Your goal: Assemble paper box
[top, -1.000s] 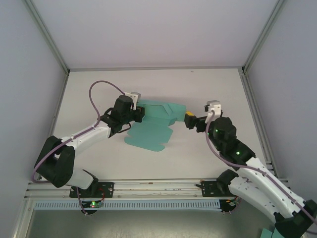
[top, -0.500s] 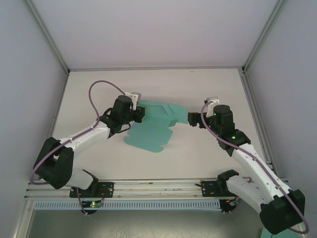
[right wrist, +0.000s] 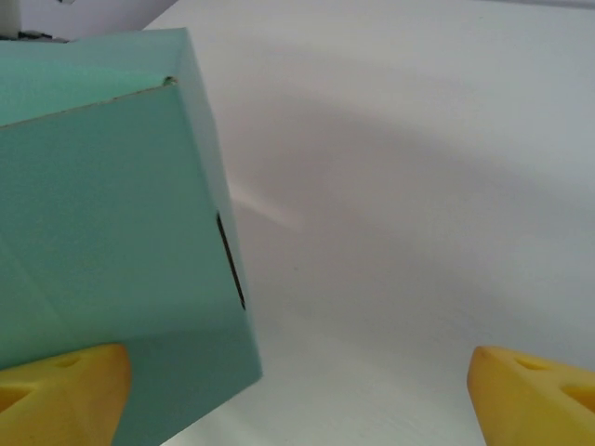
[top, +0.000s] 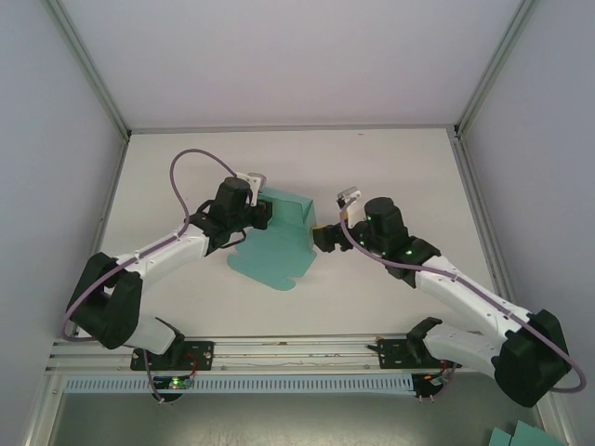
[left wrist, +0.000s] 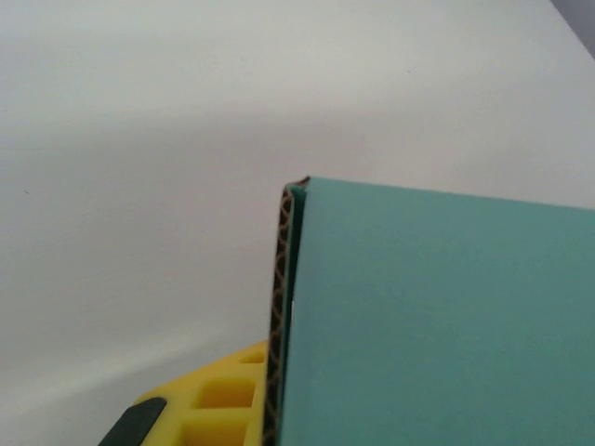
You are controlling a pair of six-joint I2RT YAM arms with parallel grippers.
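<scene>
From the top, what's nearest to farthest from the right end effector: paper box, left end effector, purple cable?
1. paper box, beside the right end effector, on its left.
2. left end effector, across the box.
3. purple cable, looping farthest left.

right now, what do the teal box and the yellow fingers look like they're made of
The paper box looks like thin corrugated card: its cut edge shows a brown fluted core, and the teal face is smooth and matte. The yellow end effector fingers look like moulded plastic or firm rubber, with square recesses.
</scene>
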